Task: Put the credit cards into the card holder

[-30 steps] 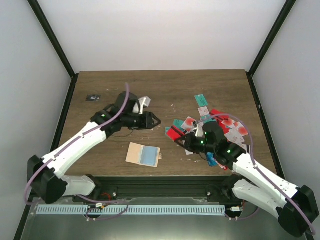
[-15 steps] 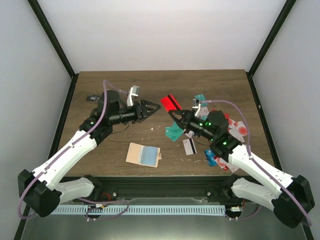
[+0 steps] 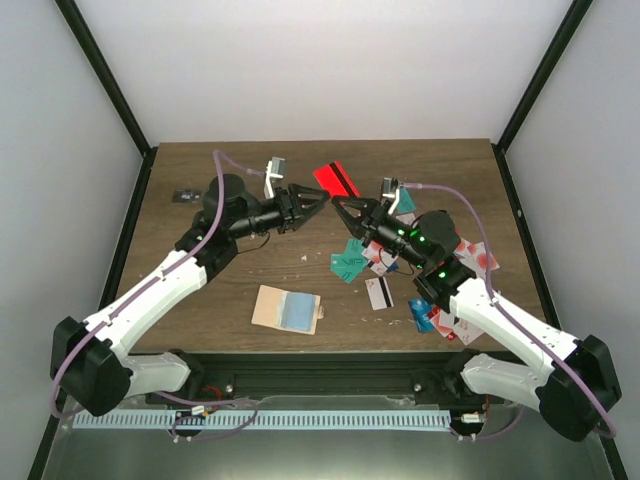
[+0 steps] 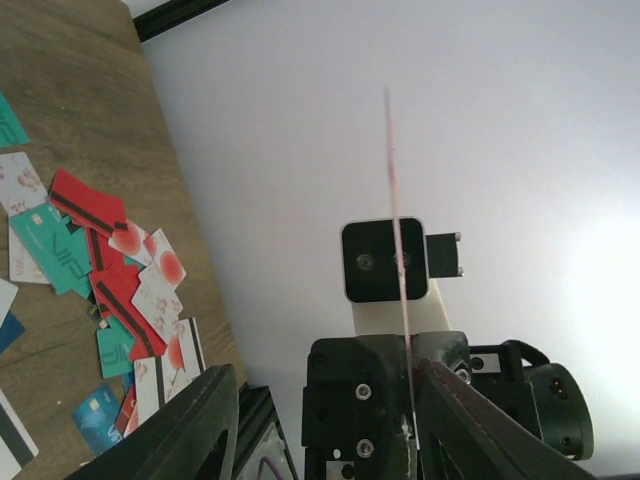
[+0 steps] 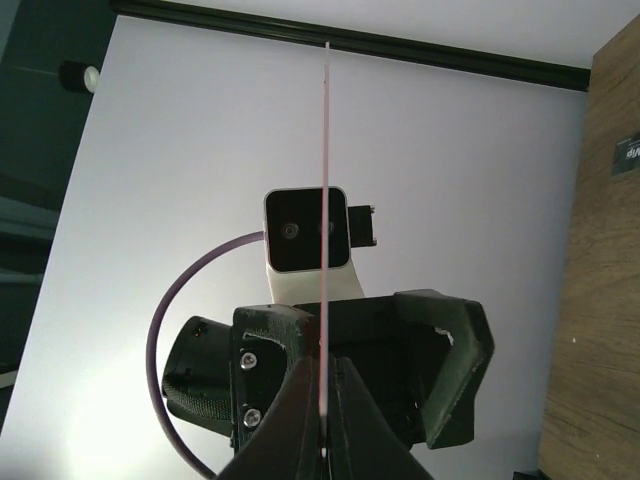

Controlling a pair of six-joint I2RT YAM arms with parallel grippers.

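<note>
— Wooden table (image 3: 200,270), findings?
— Right gripper (image 3: 338,207) pinches a red credit card (image 3: 336,180) aloft; left gripper (image 3: 318,203) faces it, jaws apart, empty. Card holder (image 3: 287,308) lies open near the front edge; other credit cards (image 3: 440,262) heaped right.

Both arms meet nose to nose above the middle of the table (image 3: 430,165), so the air there is blocked. The left gripper (image 3: 312,206), jaws apart, and the right gripper (image 3: 343,210), clamped on a raised red card (image 3: 336,181), leave only a narrow gap around that card. The wood beneath the left one is bare.

The scattered credit cards (image 3: 445,260) crowd the right half, and a teal card (image 3: 348,262) and a striped white card (image 3: 378,292) lie nearer the centre. The open card holder (image 3: 286,308) lies near the front edge with bare wood around it.

The left half is open, apart from the left arm (image 3: 160,290) slanting over it, the card holder and a small dark object (image 3: 185,194) at the far-left edge. Black frame posts (image 3: 110,85) bound the sides.
</note>
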